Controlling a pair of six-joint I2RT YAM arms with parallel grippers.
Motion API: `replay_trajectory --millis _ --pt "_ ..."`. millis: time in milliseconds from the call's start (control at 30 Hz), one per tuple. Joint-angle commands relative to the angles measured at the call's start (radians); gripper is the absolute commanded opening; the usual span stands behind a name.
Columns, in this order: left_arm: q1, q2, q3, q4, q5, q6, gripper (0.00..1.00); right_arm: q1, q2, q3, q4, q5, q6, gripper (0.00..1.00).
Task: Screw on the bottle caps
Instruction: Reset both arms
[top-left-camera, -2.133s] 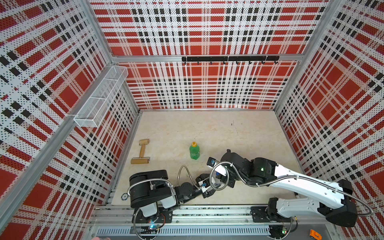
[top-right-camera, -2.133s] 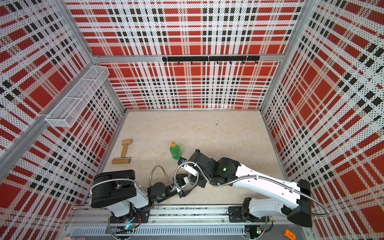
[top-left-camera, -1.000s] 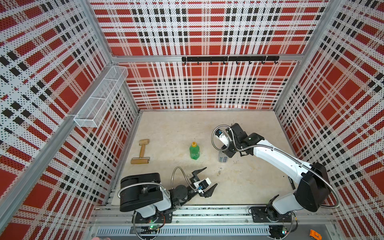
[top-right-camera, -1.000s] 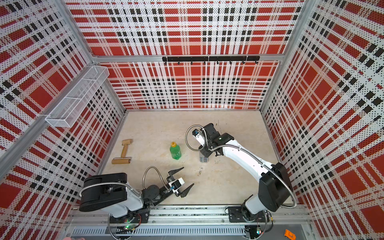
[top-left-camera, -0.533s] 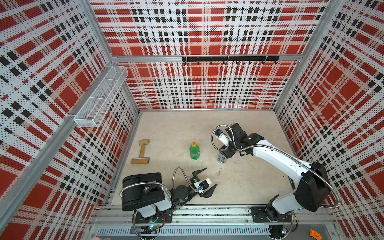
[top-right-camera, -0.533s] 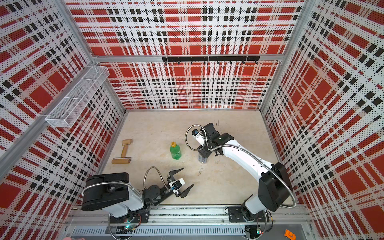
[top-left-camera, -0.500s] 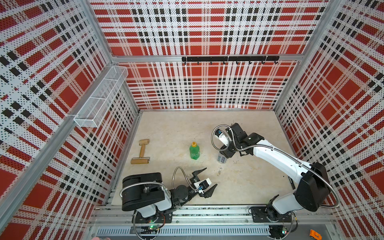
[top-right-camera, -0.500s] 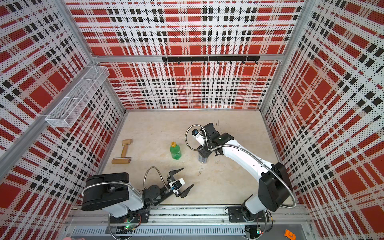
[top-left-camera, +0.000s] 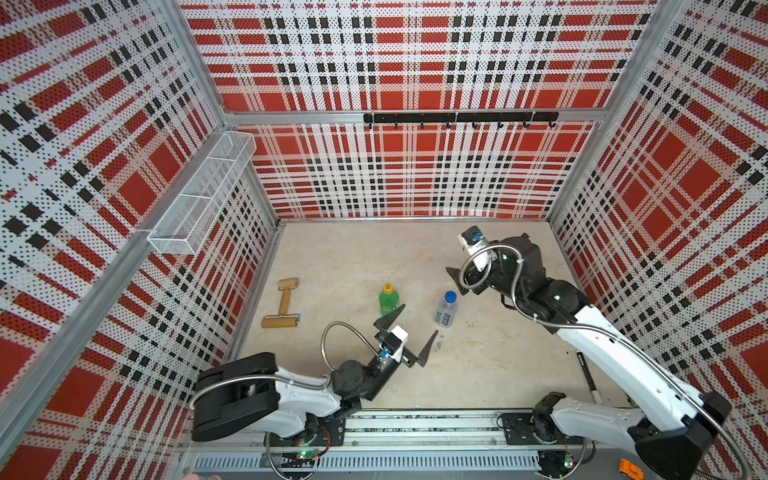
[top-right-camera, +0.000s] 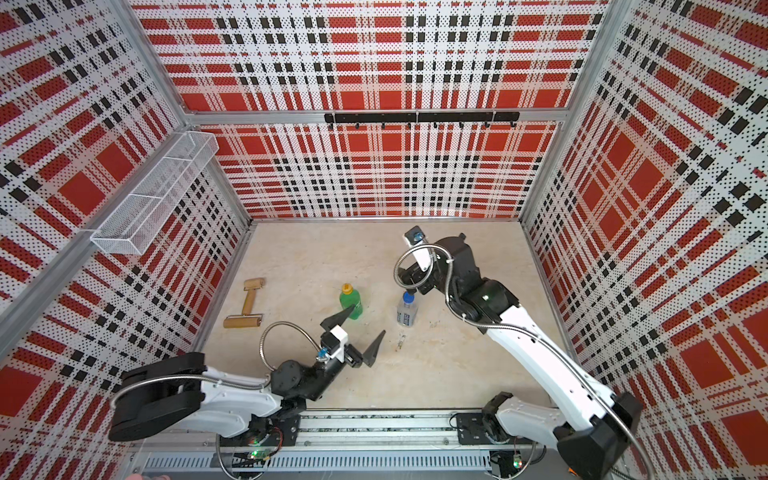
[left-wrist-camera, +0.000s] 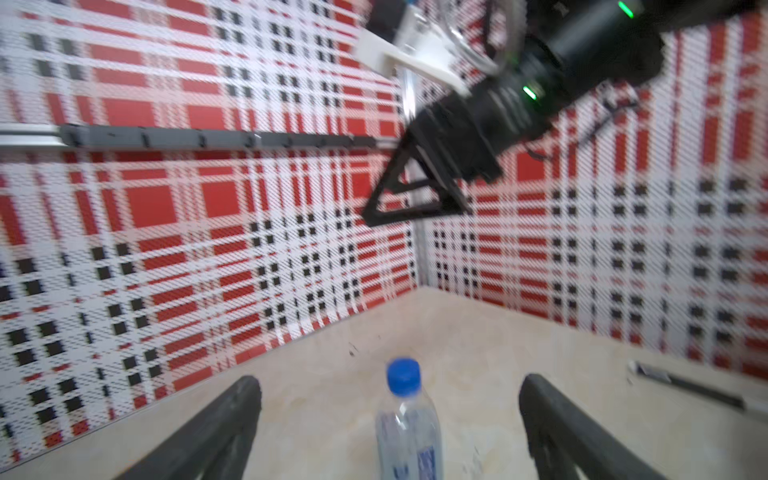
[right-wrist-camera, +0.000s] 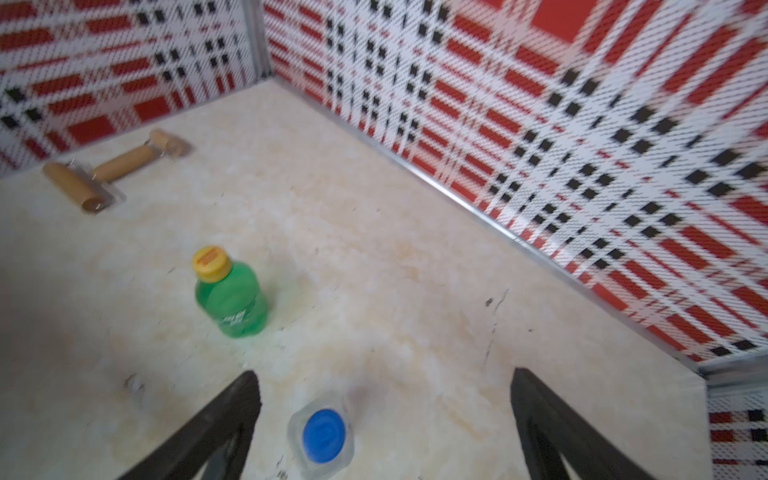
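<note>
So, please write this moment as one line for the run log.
green bottle: upright, yellow cap on | clear bottle: upright, blue cap on | left gripper: open, empty | right gripper: open, empty

White-and-black arms (top-left-camera: 307, 401), silver corrugated hoses (top-left-camera: 341, 323)

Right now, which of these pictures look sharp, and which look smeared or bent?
In both top views the green bottle and clear bottle are crisp, but the plaid walls look bowed, as through a wide lens. The left wrist view is smeared, the blue cap soft-edged. The right wrist view is blurred too: yellow cap and wooden roller look fuzzy.
</note>
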Motion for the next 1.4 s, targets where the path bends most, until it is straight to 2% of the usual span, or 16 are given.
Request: replay_trajectory --millis 0,133,267,367,400,467,567,667,800,967,1033,1100,1133,1200,1300,1367 --pt "0.102 -0.127 0.086 -0.128 -0.15 -0.044 0.99 -0.102 -0.05 -0.114 0.321 0.117 0.098 1.0" --pt "0.377 -0.282 0.198 -0.467 -0.213 -0.219 0.99 -0.243 -0.087 -0.257 0.564 0.228 0.177 1.0" --pt "0.73 -0.358 0.285 -0.887 -0.021 -0.404 0.99 -0.336 -0.047 -0.37 0.662 0.362 0.19 1.0" --pt "0.976 -0.356 0.254 -0.973 0.141 -0.485 0.99 -0.375 -0.016 -0.503 0.783 0.479 0.185 1.0" --pt "1.041 -0.346 0.234 -0.966 0.211 -0.462 0.99 -0.38 -0.004 -0.553 0.834 0.512 0.178 1.0" --pt "1.076 -0.298 0.196 -0.933 0.128 -0.431 0.99 -0.393 0.03 -0.628 0.89 0.541 0.178 1.0" --pt "1.11 -0.224 0.141 -0.837 0.167 -0.38 0.99 -0.4 0.074 -0.743 1.004 0.59 0.17 1.0" --pt "1.13 -0.105 0.116 -0.731 0.193 -0.338 0.99 -0.428 0.097 -0.901 1.302 0.502 0.159 1.0" --pt "1.2 0.041 0.058 -0.528 0.295 -0.32 0.99 -0.451 0.202 -0.923 1.479 0.391 0.132 1.0" --pt "1.243 0.143 0.024 -0.44 0.44 -0.33 0.99 -0.499 0.399 -0.972 1.775 0.311 0.136 1.0" --pt "1.239 0.19 0.02 -0.399 0.475 -0.31 0.99 -0.514 0.456 -0.96 1.805 0.261 0.137 1.0" --pt "1.206 0.24 0.032 -0.36 0.463 -0.275 0.99 -0.539 0.418 -0.909 1.626 0.234 0.185 1.0" --pt "1.189 0.262 0.057 -0.362 0.453 -0.258 0.99 -0.572 0.417 -0.903 1.609 0.181 0.205 1.0" --pt "1.208 0.276 0.065 -0.357 0.47 -0.276 0.99 -0.579 0.436 -0.916 1.669 0.174 0.198 1.0" --pt "1.196 0.271 0.053 -0.337 0.302 -0.325 0.99 -0.578 0.432 -0.929 1.692 0.167 0.199 1.0" --pt "1.168 0.281 0.046 -0.307 0.241 -0.311 0.99 -0.579 0.421 -0.925 1.665 0.163 0.203 1.0"
